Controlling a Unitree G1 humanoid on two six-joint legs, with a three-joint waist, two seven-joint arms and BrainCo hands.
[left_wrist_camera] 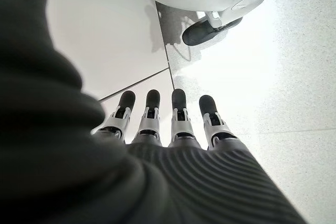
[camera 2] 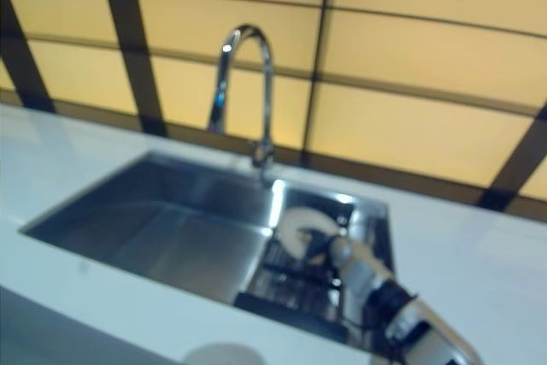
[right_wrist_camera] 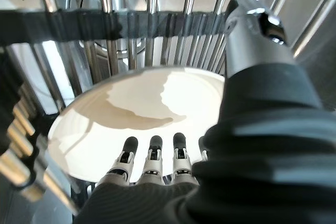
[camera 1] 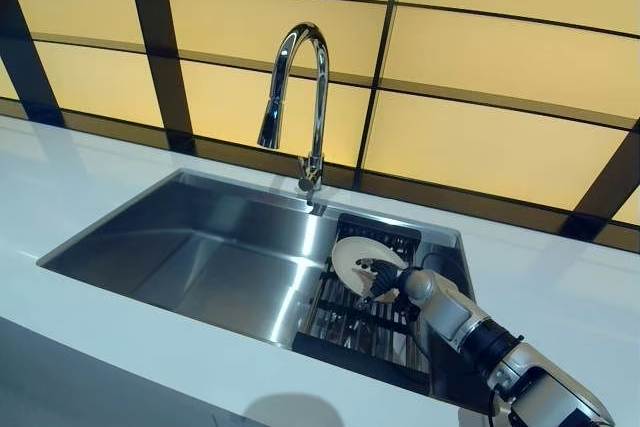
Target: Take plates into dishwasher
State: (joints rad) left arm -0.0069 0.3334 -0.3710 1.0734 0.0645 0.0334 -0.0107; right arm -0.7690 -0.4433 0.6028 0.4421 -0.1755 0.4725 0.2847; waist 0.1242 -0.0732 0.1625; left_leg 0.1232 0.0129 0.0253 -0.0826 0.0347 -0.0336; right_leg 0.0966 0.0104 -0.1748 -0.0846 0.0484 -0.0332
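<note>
A white plate (camera 1: 352,255) stands tilted on the dark wire rack (camera 1: 345,327) in the right end of the steel sink (camera 1: 200,257). My right hand (camera 1: 392,282) reaches down into the sink and is at the plate's lower right edge. In the right wrist view its fingers (right_wrist_camera: 152,158) are held straight over the face of the plate (right_wrist_camera: 142,108), with the thumb (right_wrist_camera: 252,30) stretched past the rim over the rack bars (right_wrist_camera: 105,22). My left hand (left_wrist_camera: 163,119) shows only in its wrist view, fingers straight, pointing at a pale floor and holding nothing.
A tall curved chrome faucet (camera 1: 300,97) stands behind the sink, close to the rack. A white counter (camera 1: 560,287) surrounds the sink. A yellow panelled wall (camera 1: 480,67) with dark strips rises behind.
</note>
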